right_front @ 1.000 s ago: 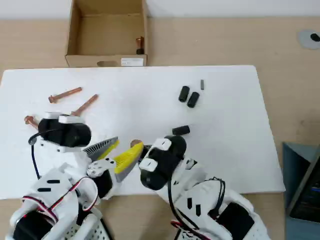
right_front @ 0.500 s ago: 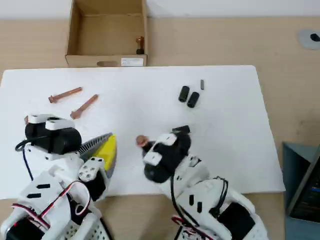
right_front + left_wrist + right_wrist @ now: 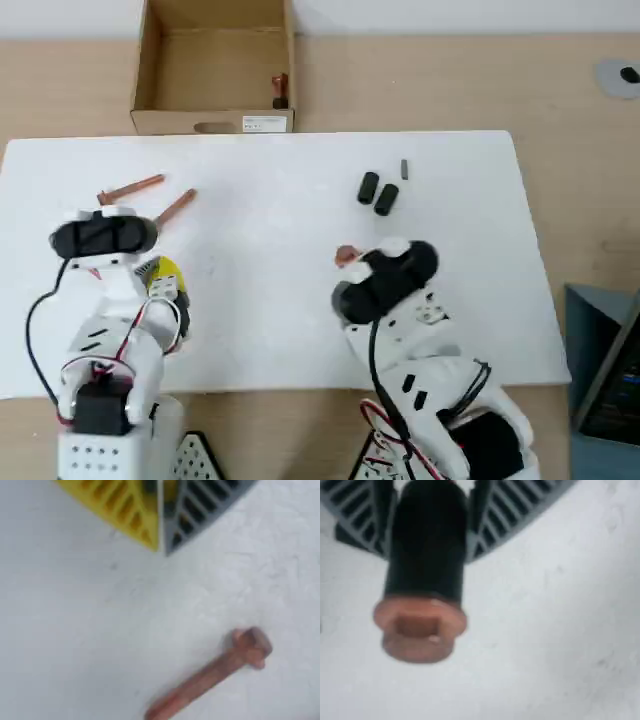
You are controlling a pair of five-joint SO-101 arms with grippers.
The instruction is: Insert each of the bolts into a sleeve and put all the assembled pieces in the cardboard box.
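Observation:
My right gripper [image 3: 427, 510] is shut on a black sleeve [image 3: 426, 545] with a copper bolt head [image 3: 419, 630] sticking out of its end, held just above the white mat. In the high view that assembled piece [image 3: 347, 256] is near the mat's middle. My left gripper [image 3: 161, 547] is shut on nothing, and a loose copper bolt [image 3: 215, 672] lies on the mat just past its tips. Two more bolts [image 3: 130, 188] [image 3: 172, 209] lie at the left. Two black sleeves [image 3: 368, 186] [image 3: 386, 200] lie at centre right. The cardboard box [image 3: 148, 60] holds one assembled piece [image 3: 280, 90].
The white mat [image 3: 270, 190] covers a wooden table. A small grey pin [image 3: 404, 169] lies beside the sleeves. The left arm [image 3: 100, 236] stands over the mat's left edge. A dark device [image 3: 605, 370] sits off the mat at the right.
The grippers were together near the mat's front centre. The left one has pulled back to the left and shut. The right one has carried the sleeved bolt to the right and farther back.

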